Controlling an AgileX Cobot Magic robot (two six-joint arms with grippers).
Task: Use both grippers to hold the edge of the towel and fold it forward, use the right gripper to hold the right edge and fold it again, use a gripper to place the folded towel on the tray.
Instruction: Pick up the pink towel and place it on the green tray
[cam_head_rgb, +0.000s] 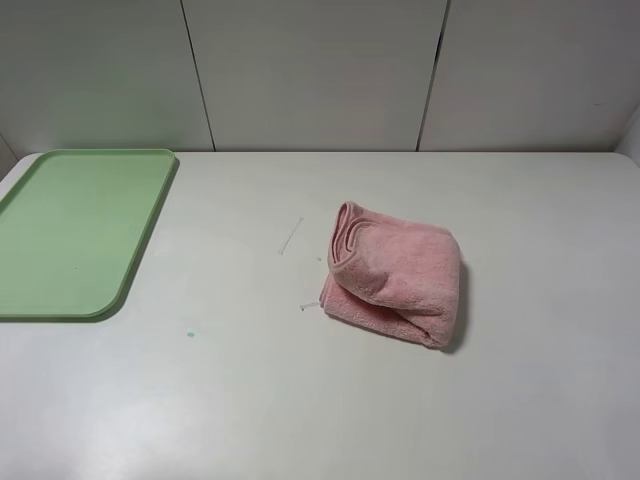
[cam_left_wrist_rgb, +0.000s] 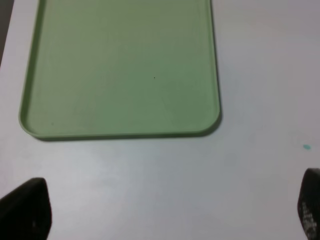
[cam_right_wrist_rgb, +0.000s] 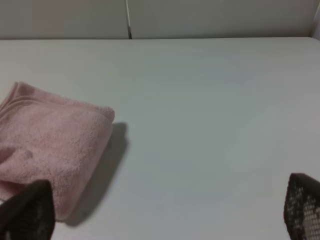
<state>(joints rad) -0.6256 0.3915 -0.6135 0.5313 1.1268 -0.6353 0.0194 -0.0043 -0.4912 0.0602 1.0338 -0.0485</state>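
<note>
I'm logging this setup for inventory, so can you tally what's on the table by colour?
Pink: 1, the towel
Green: 1, the tray
Total: 2 things on the white table.

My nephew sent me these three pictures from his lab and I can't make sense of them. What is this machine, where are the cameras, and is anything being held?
It is a robot with two arms. One picture is taken from high above a white table. On it lie a folded pink towel and an empty green tray, well apart. The other two cameras sit on the arms' wrists. The left gripper shows as dark fingertips with the tray beyond it. The right gripper is beside the towel. Both are open and hold nothing.
</note>
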